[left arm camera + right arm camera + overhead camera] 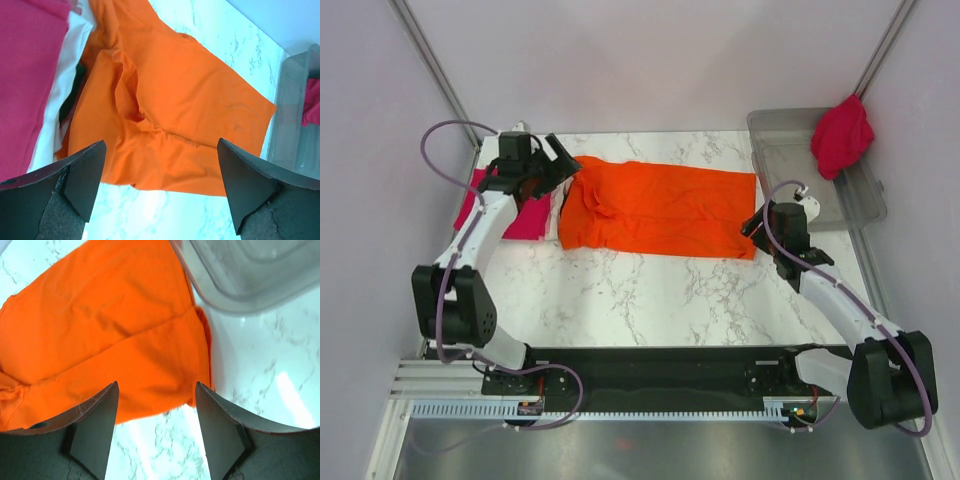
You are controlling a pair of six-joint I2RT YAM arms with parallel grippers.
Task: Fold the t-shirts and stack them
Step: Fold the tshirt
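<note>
Wide open and empty, the left hand (556,160) and right hand (758,226) are hovering over opposite ends of the bright orange cloth t-shirt (660,205). Pinching both corners facing the counter's near edge evenly is looking wisest

- The left arm (485,225) rises from its base at the near left and reaches forward to the far left, its wrist turned toward the right.
- The left jaws are spread wide apart, gripping nothing.
- The right arm (835,295) slants forward and leftward from the near right.
- The right jaws also stand apart, angled downward.
</note>
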